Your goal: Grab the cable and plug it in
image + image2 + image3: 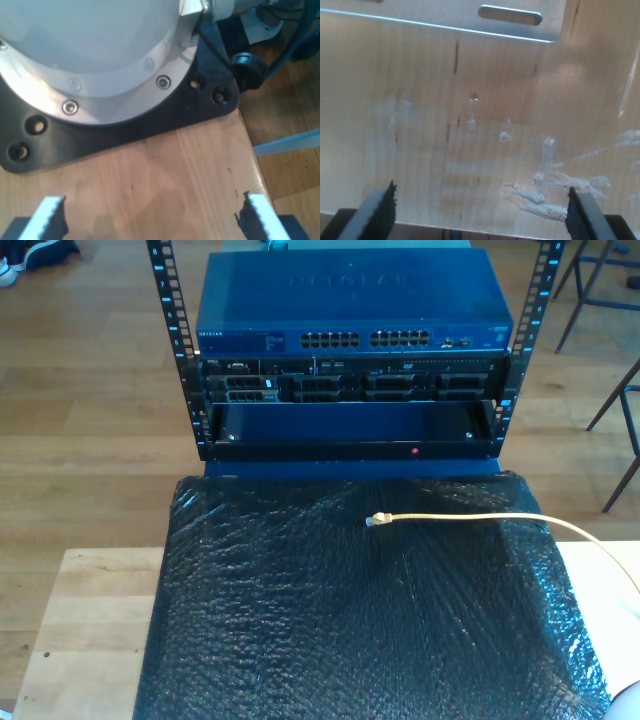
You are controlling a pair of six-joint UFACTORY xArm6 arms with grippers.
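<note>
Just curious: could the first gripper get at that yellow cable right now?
Probably, after some travel. The cable lies uncovered on the black wrap; my first gripper, jaws open, faces bare wood beside an arm's base.

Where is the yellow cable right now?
In the exterior view, the cable lies on the black bubble wrap, running in from the right, its plug in front of the rack.

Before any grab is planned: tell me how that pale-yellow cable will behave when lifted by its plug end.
The cable is thin and lies in a loose curve on the black bubble wrap, so it probably flops and trails. It likely weighs little. Its small clear plug may twist or slip in a loose grip.
</note>
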